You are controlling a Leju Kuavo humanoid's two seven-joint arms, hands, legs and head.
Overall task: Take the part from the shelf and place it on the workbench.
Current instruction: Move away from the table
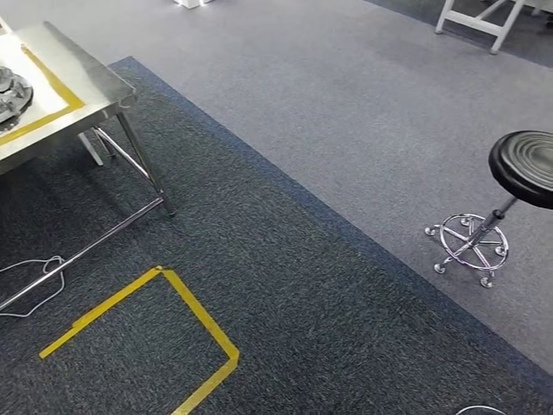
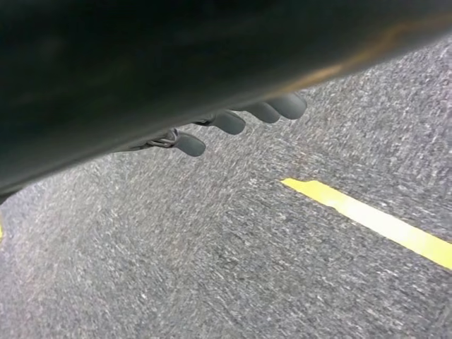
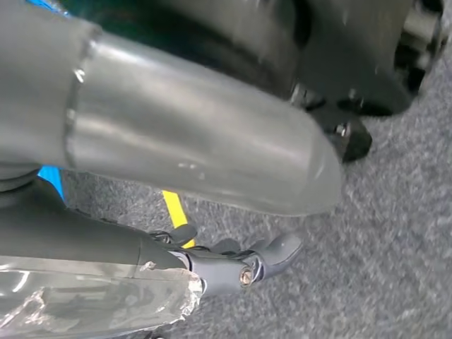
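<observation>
On workbench (image 1: 78,73): metal part (image 1: 13,97).

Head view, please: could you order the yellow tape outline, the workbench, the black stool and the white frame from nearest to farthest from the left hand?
The left hand hangs low over the carpet.
1. Yellow tape outline, floor just ahead.
2. Workbench, ahead left.
3. Black stool, far right.
4. White frame, top right, farthest.
</observation>
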